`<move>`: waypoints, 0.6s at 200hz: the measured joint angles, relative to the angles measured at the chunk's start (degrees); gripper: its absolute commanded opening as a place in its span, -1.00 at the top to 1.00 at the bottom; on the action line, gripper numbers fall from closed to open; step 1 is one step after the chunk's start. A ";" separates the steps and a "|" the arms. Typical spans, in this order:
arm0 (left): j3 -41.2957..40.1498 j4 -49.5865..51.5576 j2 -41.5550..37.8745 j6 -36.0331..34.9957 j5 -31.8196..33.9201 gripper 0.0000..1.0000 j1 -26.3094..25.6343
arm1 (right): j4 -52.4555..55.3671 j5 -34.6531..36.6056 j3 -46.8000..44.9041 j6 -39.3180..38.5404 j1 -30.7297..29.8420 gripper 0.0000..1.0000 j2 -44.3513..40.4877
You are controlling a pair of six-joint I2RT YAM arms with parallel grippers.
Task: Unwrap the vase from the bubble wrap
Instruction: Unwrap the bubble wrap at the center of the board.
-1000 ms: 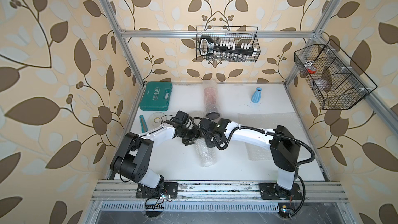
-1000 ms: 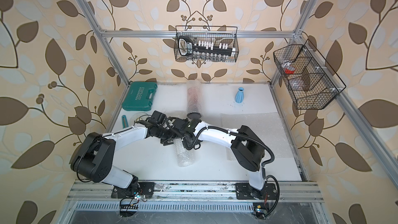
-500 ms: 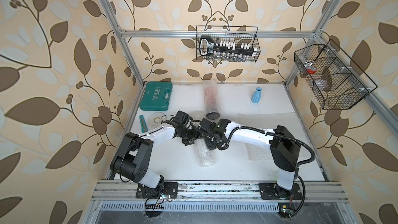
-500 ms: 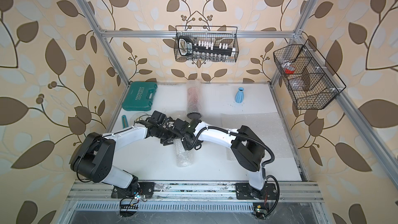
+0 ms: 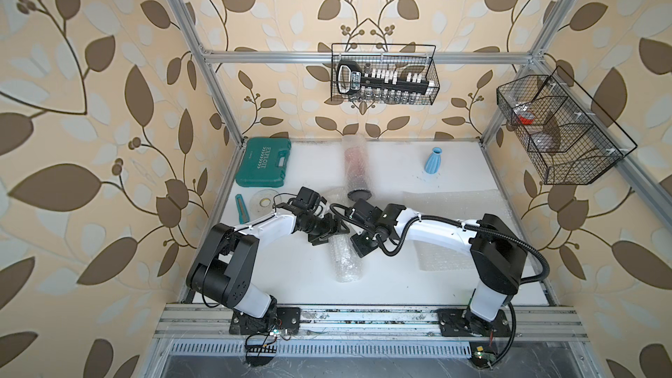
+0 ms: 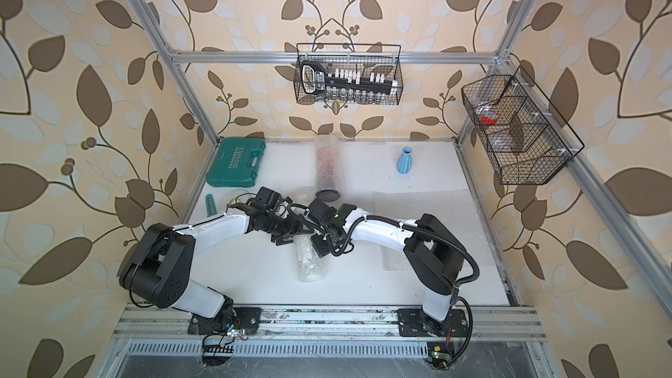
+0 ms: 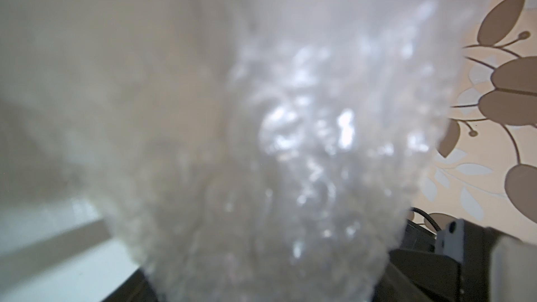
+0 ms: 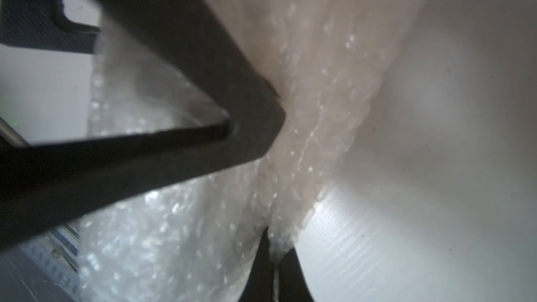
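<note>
Bubble wrap roll (image 5: pixel 345 261) lies near the middle of the worktop (image 5: pixel 291 270), pointing at the front edge. Its middle is covered by both pincers in both top views. The contents of the roll are unreadable, just whitish layers.

Left wrist view is almost all blurred wrap (image 7: pixel 290 140), and the dark bits along its lower edge are too soft to name.

Left pincer (image 5: pixel 332 236) has its jaws set wide on the roll's middle. In the right wrist view one dark finger (image 8: pixel 203 111) presses into the wrap, and the other is hidden behind the roll.

Right pincer (image 8: pixel 274 260) has its tips pressed together, nipping a thin loose edge of the wrap right at the worktop. Its body is cut off by the frame.

Second wrapped tube (image 5: pixel 356 161) lies at the back edge, with something reddish inside that is not identifiable. Blue vase (image 5: pixel 434 160) stands bare toward the back right corner. Flat bubble sheet (image 5: pixel 454 200) lies along the right side, partly under the right arm.

Green tool case (image 5: pixel 263 163) sits in the back left corner. Tape roll (image 5: pixel 262 201) and a teal cutter (image 5: pixel 240 208) lie by the left edge.

The worktop is white, inside an aluminium frame (image 5: pixel 363 57) with leaf wallpaper behind. Wire basket (image 5: pixel 383 74) hangs on the back wall and holds a socket set. Divided wire basket (image 5: pixel 560 132) hangs on the right wall, contents murky.
</note>
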State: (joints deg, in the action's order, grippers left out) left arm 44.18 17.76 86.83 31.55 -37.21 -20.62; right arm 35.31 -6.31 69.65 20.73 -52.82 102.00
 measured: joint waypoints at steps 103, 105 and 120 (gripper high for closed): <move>0.55 0.52 0.98 -1.75 -1.62 -0.63 -0.04 | -5.31 -3.80 -6.49 -11.87 1.36 1.00 -3.04; 0.55 0.52 1.01 -1.81 -1.66 -0.63 -0.04 | -5.27 -3.80 -6.62 -12.02 1.38 1.00 -3.04; 0.55 0.59 1.07 -2.12 -1.90 -0.63 -0.04 | -5.20 -3.76 -7.74 -12.92 1.55 1.00 -3.04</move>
State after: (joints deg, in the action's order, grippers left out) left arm 44.73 18.35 87.90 29.43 -39.11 -20.67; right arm 30.11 -10.07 61.91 7.81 -51.27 98.96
